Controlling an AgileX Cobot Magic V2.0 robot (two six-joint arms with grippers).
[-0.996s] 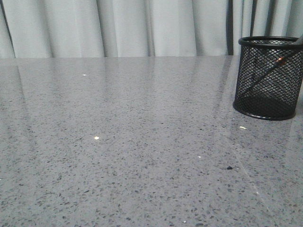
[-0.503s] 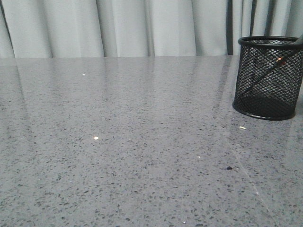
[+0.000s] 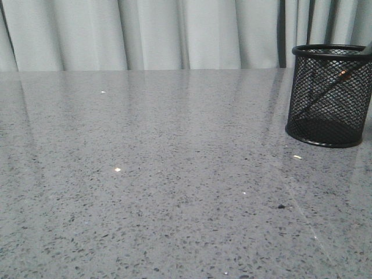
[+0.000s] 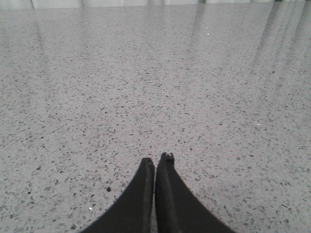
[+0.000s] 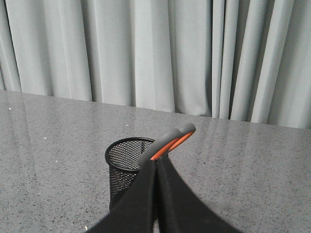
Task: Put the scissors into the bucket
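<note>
Although nothing is seen to have shifted across the last second, the scissors (image 5: 167, 143) are already lodged in the bucket (image 5: 127, 167) just beyond the clenched, empty right gripper (image 5: 155, 167), so the task is judged complete.

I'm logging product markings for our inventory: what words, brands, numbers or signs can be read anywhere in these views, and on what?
None: no text shows in any view.
The bucket: plain black mesh, no label.
The scissors: grey and orange handle, no visible marking.
The table and curtain: unmarked.
</note>
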